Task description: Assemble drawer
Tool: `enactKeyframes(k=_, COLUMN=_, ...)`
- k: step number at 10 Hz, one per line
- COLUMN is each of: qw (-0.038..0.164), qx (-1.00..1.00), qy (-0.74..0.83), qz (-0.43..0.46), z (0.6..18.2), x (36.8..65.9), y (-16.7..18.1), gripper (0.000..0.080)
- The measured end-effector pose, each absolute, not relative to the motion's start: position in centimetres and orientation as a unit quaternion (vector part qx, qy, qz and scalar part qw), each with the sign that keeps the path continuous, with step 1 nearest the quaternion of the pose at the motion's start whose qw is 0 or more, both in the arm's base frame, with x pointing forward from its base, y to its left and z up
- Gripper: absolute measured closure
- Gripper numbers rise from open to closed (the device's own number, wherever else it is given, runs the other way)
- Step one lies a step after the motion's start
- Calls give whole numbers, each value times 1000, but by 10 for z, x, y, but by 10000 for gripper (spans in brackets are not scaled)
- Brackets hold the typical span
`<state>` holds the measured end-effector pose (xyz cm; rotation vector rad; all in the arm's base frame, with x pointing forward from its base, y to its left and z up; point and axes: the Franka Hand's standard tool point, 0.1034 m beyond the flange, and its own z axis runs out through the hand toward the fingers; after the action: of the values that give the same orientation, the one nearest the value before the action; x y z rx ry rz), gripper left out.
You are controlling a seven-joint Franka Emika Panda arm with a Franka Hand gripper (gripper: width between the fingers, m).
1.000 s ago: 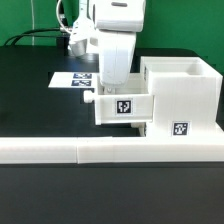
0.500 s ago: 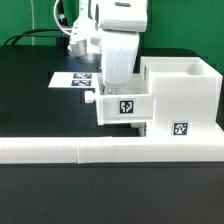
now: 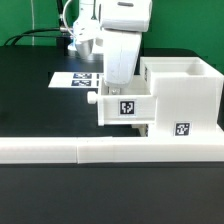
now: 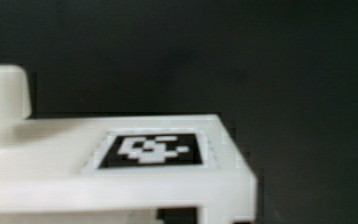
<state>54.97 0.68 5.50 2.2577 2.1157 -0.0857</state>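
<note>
On the black worktop (image 3: 30,95) the drawer's tall housing (image 3: 185,95) stands toward the exterior view's right, just behind the long low white wall strip (image 3: 110,150) that runs across the front. A small tray (image 3: 125,108) sits partway into the housing's upper slot, projecting toward the exterior view's left, with its round knob (image 3: 91,99) on the outer end and a black-and-white tag (image 3: 126,107) on the face toward the camera. A second tag (image 3: 180,128) shows lower on the housing. The robot arm (image 3: 118,40) comes straight down onto the tray; its fingers (image 3: 121,88) disappear behind the tray's upper edge, so from this side I cannot tell whether they are spread or pinching it. Behind the arm, the marker board (image 3: 72,79) lies flat on the worktop. The wrist view gives no sight of the arm, housing or strip; it offers only a blurred close look at a white flat part (image 4: 105,165) bearing a tag (image 4: 155,151), with a rounded white post (image 4: 0,95) rising beside it against the dark worktop, and the fingers do not show there either.
</note>
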Motion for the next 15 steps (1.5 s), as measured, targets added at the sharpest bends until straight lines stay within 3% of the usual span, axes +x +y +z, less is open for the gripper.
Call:
enactKeyframes(k=13, qw=28, qx=714, qy=699, qz=-34, z=54, x=551, y=13, gripper=757)
enactKeyframes(k=15, qw=29, qx=714, qy=698, qz=-35, z=63, x=553, y=18, gripper=442)
